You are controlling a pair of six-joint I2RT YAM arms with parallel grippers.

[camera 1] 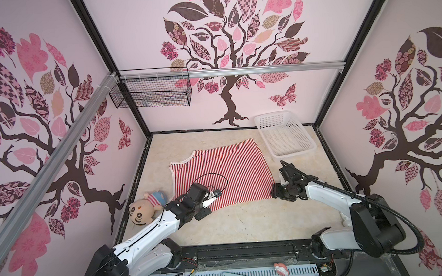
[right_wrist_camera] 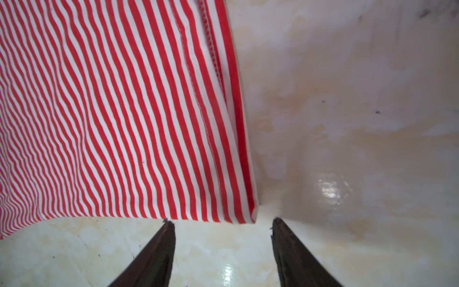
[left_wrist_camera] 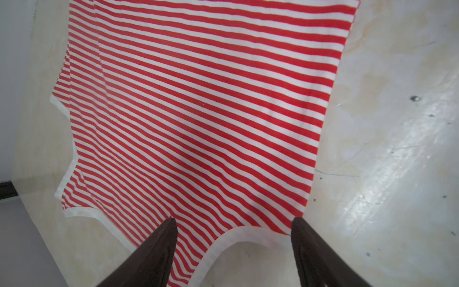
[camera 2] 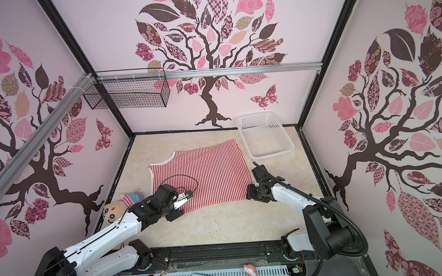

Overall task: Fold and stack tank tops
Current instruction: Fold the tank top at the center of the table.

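One red-and-white striped tank top (camera 1: 221, 173) (camera 2: 203, 174) lies spread flat in the middle of the beige table. White trim edges its armholes and neck on the left side. My left gripper (camera 1: 210, 198) (camera 2: 183, 198) is open at the near-left corner. In the left wrist view it (left_wrist_camera: 233, 219) straddles a white-trimmed scoop of the tank top (left_wrist_camera: 198, 111), one finger over the stripes. My right gripper (camera 1: 273, 193) (camera 2: 248, 193) is open at the near-right hem corner. The right wrist view shows it (right_wrist_camera: 222, 221) over bare table, just short of the tank top's hem (right_wrist_camera: 111, 111).
A white perforated basket (camera 1: 285, 134) (camera 2: 264, 134) stands at the back right, close to the tank top's far corner. A plush doll (camera 1: 143, 208) (camera 2: 115, 207) lies by the left wall beside my left arm. A black wire basket (camera 1: 151, 91) hangs from the rail.
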